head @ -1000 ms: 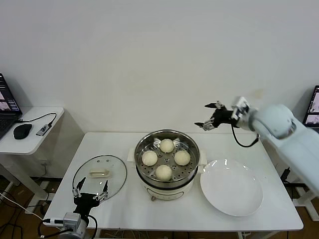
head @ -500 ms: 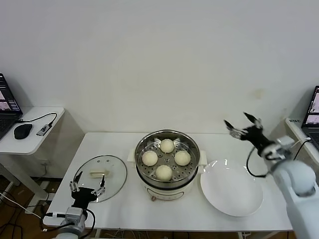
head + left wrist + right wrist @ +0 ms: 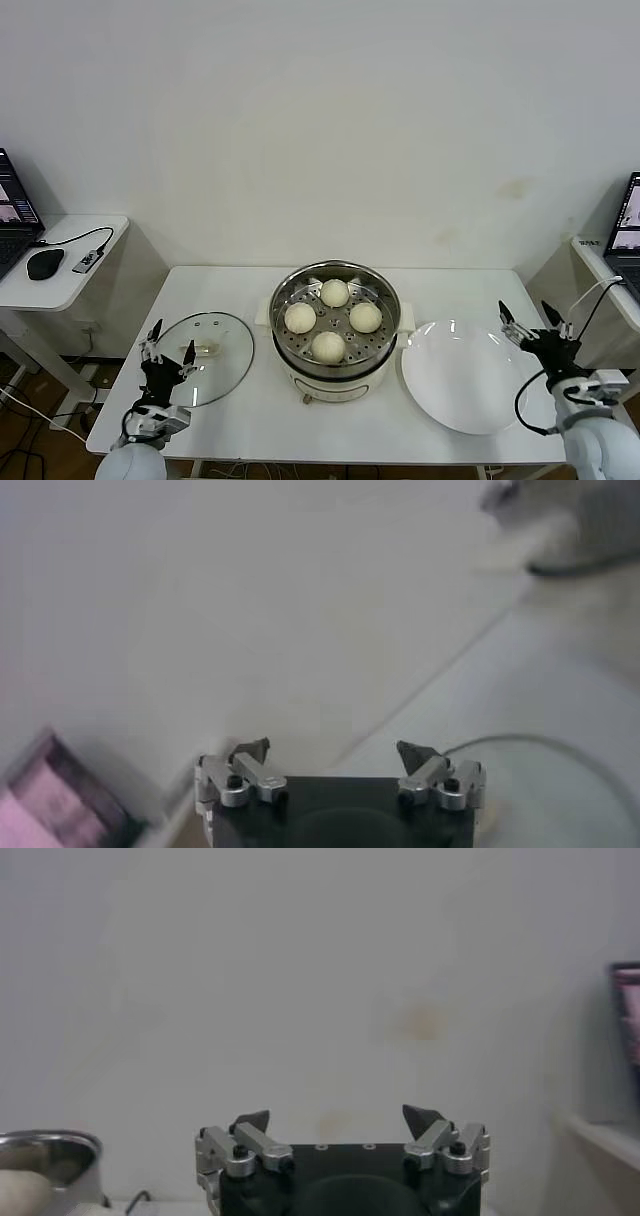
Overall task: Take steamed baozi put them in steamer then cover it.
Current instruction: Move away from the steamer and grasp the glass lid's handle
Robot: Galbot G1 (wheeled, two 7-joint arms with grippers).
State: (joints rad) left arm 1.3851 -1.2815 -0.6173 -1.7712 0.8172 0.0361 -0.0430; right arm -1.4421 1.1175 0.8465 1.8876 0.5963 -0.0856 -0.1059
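Fingers (image 3: 250,750) close-up, wrist views only

Steamer (image 3: 335,330) stands uncovered, 4 baozi (image 3: 334,318) filling its tray; bare tabletop (image 3: 262,400) lies between it and the glass lid (image 3: 202,357).

A: We see a white table (image 3: 250,420) carrying three things. What sits at its centre?

B: We find the steamer (image 3: 335,372) there, on its white base. The cover (image 3: 205,348) lies flat on the table to the robot's left of it, near the left edge, handle up.

A: And to the right?

B: We note a white plate (image 3: 465,385) just beside the steamer. A higher side table (image 3: 60,285) stands apart at far left, with a mouse (image 3: 45,263) on it.
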